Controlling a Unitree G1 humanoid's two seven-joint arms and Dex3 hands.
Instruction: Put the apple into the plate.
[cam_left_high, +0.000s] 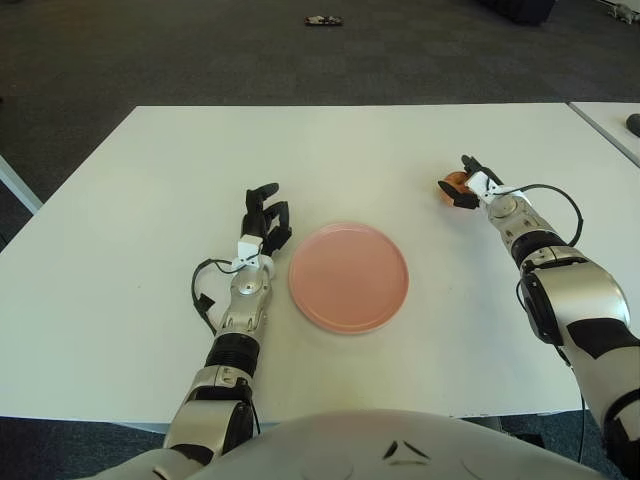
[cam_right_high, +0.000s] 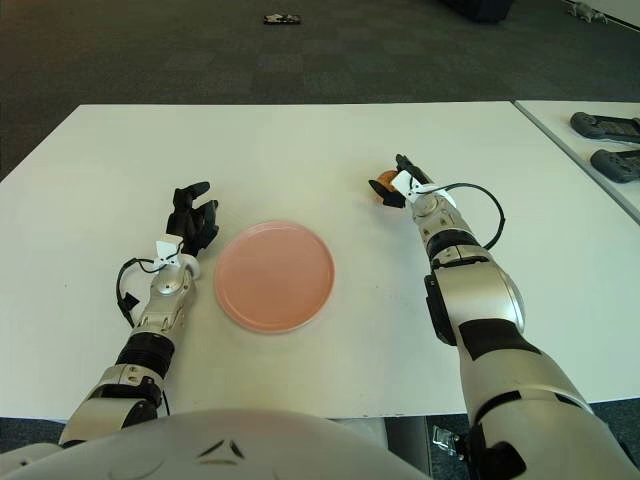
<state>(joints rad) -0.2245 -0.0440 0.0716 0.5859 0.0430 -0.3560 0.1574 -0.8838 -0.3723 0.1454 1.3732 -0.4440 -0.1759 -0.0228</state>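
While the right hand has its fingers around the apple on the white surface, the pink plate sits well apart. Left hand shows just left of the plate, fingers loosely open.

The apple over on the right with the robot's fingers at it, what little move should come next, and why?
Probably close the fingers on it. The right hand has its fingers around the apple, which sits well to the right of the empty pink plate. It needs to be gripped before travelling left to the plate. The left hand shows just left of the plate.
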